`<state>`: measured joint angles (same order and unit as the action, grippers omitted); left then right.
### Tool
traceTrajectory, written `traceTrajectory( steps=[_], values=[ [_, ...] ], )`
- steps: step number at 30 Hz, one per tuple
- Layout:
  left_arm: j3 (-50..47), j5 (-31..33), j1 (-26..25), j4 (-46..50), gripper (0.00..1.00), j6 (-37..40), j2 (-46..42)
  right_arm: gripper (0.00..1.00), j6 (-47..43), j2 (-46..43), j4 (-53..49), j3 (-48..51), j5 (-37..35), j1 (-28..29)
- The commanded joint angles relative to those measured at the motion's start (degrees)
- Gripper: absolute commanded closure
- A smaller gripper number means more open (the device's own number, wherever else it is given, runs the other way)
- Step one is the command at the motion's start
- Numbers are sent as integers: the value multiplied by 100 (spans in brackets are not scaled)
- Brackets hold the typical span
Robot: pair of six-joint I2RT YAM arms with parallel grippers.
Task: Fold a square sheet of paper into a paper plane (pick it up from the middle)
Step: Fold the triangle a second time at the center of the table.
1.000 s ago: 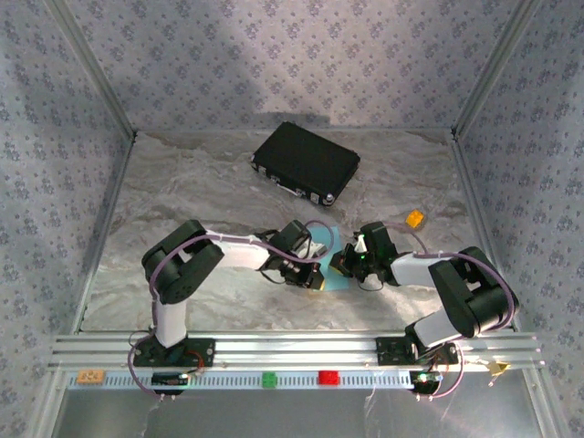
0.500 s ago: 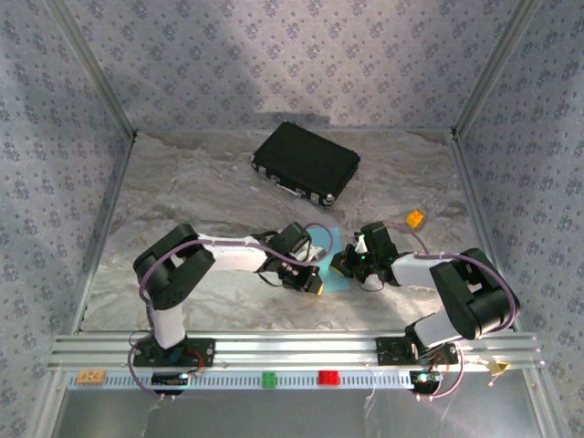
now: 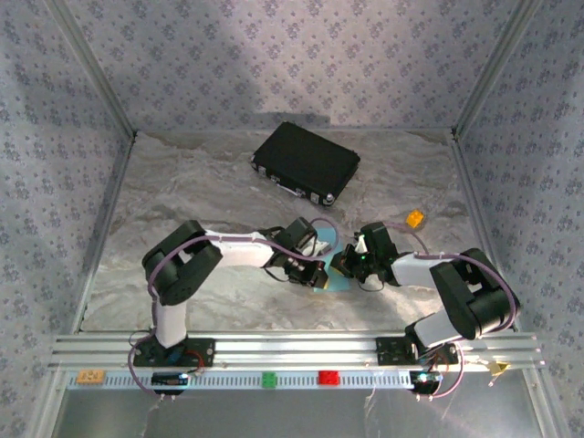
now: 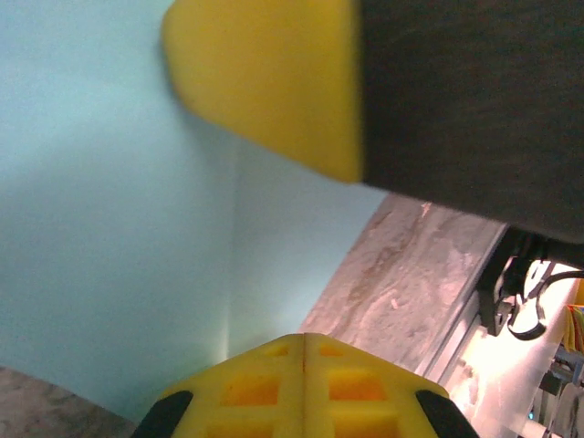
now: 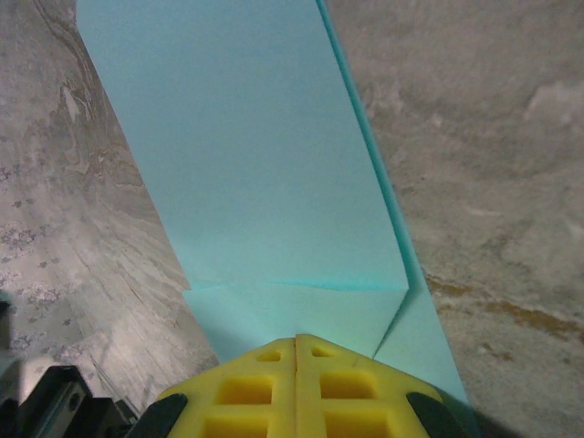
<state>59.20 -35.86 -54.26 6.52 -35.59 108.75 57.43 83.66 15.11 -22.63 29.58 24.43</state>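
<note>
Two arms stand here, the left arm (image 3: 182, 269) and the right arm (image 3: 465, 292), with one gripper apiece: the left gripper (image 3: 315, 276) and the right gripper (image 3: 339, 265). There is one light blue sheet of paper (image 5: 228, 164) and one black hard case (image 3: 307, 162). Small blocks number four — one yellow-orange block (image 3: 415, 218) on the table and, along the front rail, one orange block (image 3: 89, 375), one green block (image 3: 269, 380) and one red block (image 3: 327, 377).

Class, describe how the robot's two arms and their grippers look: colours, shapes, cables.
Both the left arm and right arm have bulky black joints, white forearm links and looping lilac cables. The left gripper and right gripper have yellow fingers with square recesses.
</note>
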Motion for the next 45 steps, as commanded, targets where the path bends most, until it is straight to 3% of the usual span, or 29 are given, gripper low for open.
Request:
traceTrajectory(
  steps=[1,10,21,31,45],
  values=[
    [-136,9,46,199,100,53,72,98,-44,23,-566,170,-374,-1],
    [-768,-259,16,-107,100,-164,-166,98,-83,20,-656,143,-418,-18],
    [-551,-220,68,-564,100,-279,-855,98,-90,15,-676,118,-409,-15],
    [142,69,303,-260,100,-106,18,98,-97,27,-674,92,-383,-16],
    [-692,182,346,-249,100,-70,86,95,-226,-446,-679,-144,-293,48]
  ],
)
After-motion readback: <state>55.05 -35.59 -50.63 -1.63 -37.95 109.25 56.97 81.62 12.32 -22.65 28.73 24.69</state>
